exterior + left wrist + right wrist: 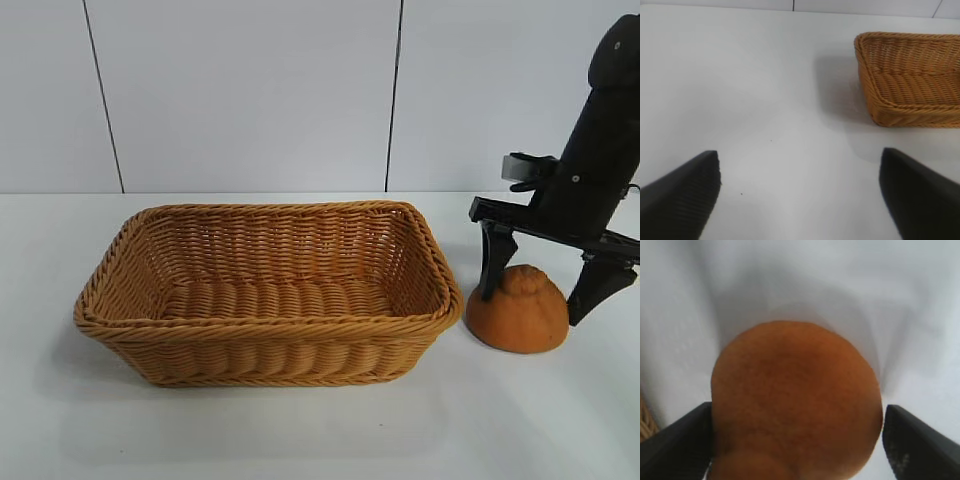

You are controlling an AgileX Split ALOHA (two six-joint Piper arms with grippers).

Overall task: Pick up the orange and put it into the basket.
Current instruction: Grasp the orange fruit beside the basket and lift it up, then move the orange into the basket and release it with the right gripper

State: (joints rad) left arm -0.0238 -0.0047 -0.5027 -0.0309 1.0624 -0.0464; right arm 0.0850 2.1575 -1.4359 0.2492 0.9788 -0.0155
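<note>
A white table (300,430) under pale wall panels. Off to the left my left gripper (800,192) hangs parked over bare tabletop, its jaws spread wide and empty. The basket (268,372) sits mid-table, nothing in it. Just right of it the orange (518,312) rests on the table, my right gripper (541,291) straddling it, fingers either side; whether they touch the peel, I cannot tell.

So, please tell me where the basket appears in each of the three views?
Exterior view: the basket fills the centre-left, left of the orange.
Left wrist view: its corner shows at the upper right edge.
Right wrist view: only a sliver of wicker at the lower left edge.
Shared landmark: the white table.
</note>
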